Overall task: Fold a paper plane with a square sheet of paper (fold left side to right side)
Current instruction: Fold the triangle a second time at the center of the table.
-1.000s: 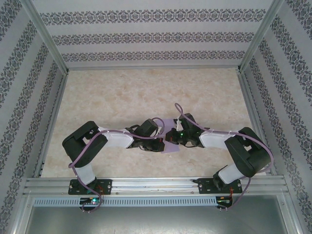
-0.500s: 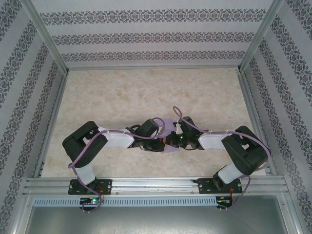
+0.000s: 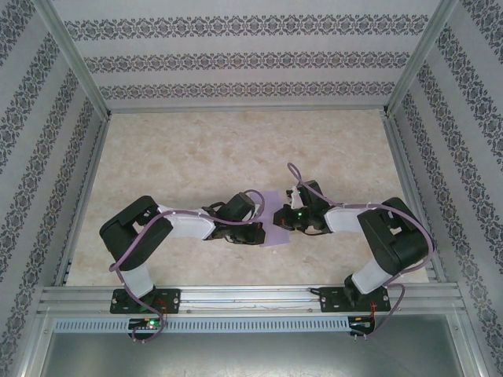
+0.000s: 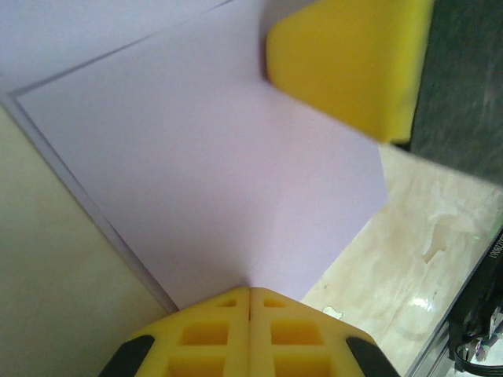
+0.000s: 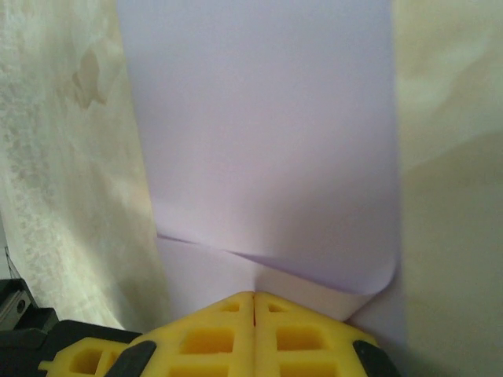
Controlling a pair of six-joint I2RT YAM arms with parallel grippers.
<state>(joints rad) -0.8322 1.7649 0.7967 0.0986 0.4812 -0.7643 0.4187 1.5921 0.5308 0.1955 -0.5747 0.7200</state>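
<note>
The square sheet of paper [image 3: 273, 238] is lavender and lies doubled over on the table between my two grippers. In the left wrist view the paper [image 4: 220, 173] shows a folded layer over a lower one. My left gripper [image 4: 250, 290] is shut, its yellow tips resting on the sheet near a corner. One of the right gripper's yellow fingers [image 4: 346, 63] presses the paper's far part. In the right wrist view the paper [image 5: 259, 118] has an upper flap with a curled edge. My right gripper [image 5: 253, 297] is shut with its tips on the lower layer. From above, the left gripper [image 3: 258, 233] and right gripper [image 3: 277, 222] nearly meet.
The marbled beige tabletop [image 3: 236, 149] stretches open behind the arms. An aluminium rail [image 3: 251, 297] runs along the near edge, and patterned walls with metal posts [image 3: 75, 59] close in the left, right and back sides.
The right gripper slid left toward the left gripper, then drew back to the right and turned its wrist, uncovering more paper. The left arm stayed still.
</note>
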